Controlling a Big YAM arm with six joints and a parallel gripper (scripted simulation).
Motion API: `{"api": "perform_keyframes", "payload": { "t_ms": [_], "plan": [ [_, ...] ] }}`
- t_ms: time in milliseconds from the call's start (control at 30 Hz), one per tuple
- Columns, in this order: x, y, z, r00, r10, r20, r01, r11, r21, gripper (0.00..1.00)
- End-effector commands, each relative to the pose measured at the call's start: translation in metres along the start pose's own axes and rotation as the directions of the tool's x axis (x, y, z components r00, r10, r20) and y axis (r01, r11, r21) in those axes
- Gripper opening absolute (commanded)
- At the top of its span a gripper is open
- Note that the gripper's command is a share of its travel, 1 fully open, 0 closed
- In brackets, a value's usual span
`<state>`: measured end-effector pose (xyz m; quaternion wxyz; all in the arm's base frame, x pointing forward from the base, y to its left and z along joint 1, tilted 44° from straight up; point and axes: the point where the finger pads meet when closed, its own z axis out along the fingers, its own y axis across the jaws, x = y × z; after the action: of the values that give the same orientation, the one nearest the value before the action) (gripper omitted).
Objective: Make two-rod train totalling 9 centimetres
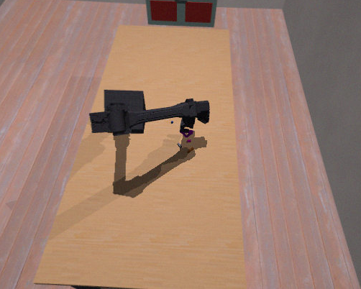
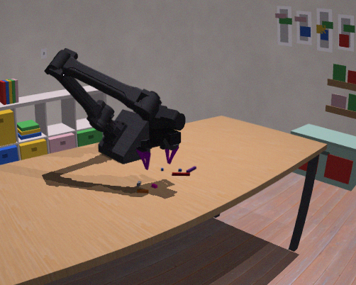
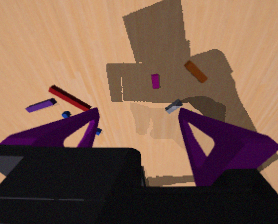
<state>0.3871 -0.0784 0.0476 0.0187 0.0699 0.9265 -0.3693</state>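
The rod (image 2: 181, 174) (image 3: 70, 97) is red, the tabletop (image 1: 149, 239) (image 2: 76, 221) (image 3: 30, 60) tan with seemingly streaky grain.

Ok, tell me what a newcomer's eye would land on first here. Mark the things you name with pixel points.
Probably the black arm (image 1: 157, 114) (image 2: 105, 81), reaching out over the wooden table (image 1: 149, 231) (image 2: 76, 228). Next, the gripper's (image 2: 159, 166) (image 3: 139, 111) open purple fingers, hanging above the table. Then the red rod (image 2: 181, 174) (image 3: 70, 97), lying near the purple rod (image 2: 191, 169) (image 3: 41, 105).

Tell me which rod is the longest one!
The red rod. It is the only red one, and it is longer than the purple rod near it, which comes second.
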Motion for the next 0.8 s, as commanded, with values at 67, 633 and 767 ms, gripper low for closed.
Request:
{"api": "perform_keyframes", "payload": {
  "t_ms": [67,633,767],
  "plan": [
    [-0.018,-0.021,-0.013,0.981,0.189,0.028,-0.189,0.982,-0.007,1.0],
    [-0.019,-0.036,-0.012,0.921,0.389,0.026,-0.389,0.921,-0.008,1.0],
    [-0.02,-0.045,-0.013,0.87,0.492,0.029,-0.492,0.871,-0.009,1.0]
  ]
}}
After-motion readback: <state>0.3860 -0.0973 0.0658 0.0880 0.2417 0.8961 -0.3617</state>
